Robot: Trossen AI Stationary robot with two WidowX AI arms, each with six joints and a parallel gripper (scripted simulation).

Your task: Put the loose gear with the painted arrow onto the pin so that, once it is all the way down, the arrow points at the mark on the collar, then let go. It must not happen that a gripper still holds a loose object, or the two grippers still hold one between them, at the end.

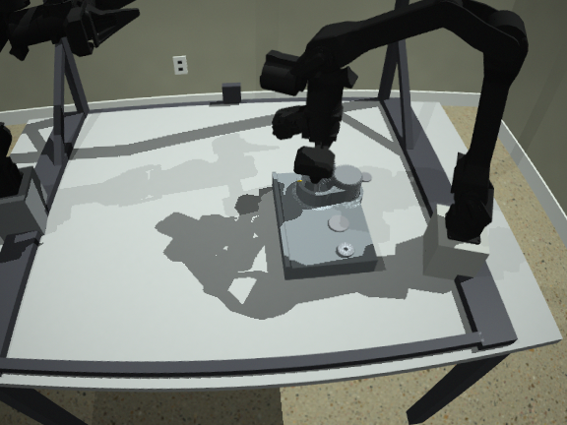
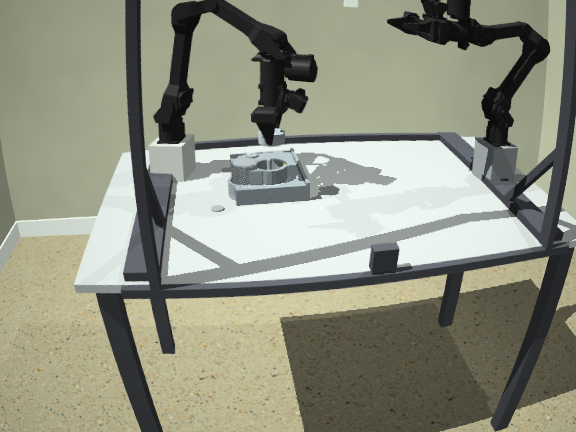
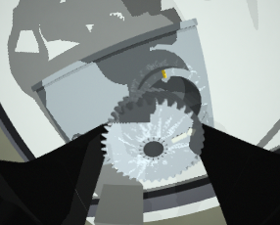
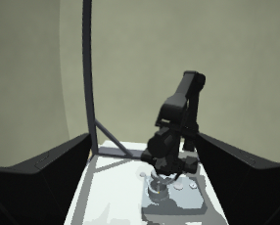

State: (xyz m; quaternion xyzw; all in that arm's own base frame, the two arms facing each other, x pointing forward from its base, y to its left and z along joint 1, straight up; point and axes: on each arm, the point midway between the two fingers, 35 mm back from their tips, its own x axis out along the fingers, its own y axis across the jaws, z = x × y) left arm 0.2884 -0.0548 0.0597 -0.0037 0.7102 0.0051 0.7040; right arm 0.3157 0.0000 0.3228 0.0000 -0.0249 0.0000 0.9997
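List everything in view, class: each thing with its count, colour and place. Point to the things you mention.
loose gear (image 2: 280,137) (image 3: 132,158): one, pale grey, cream arrow, raised in the left tool
base block (image 1: 315,248) (image 2: 275,194) (image 3: 73,100) (image 4: 171,207): one, blue-grey, on the table
collar (image 1: 315,198) (image 2: 260,176): one, grey, yellow mark, on the block
tall toothed gear (image 1: 348,176) (image 2: 242,173): one, grey, beside the collar
round disc: two, grey, one on the block, one on the table
small gear: one, grey, on the block
table (image 1: 98,315) (image 2: 400,170): one, white
frame (image 1: 246,365) (image 2: 132,70): one, dark, around the table
arms: two, black, on grey pedestals
tools: two, black; left gripping, right open
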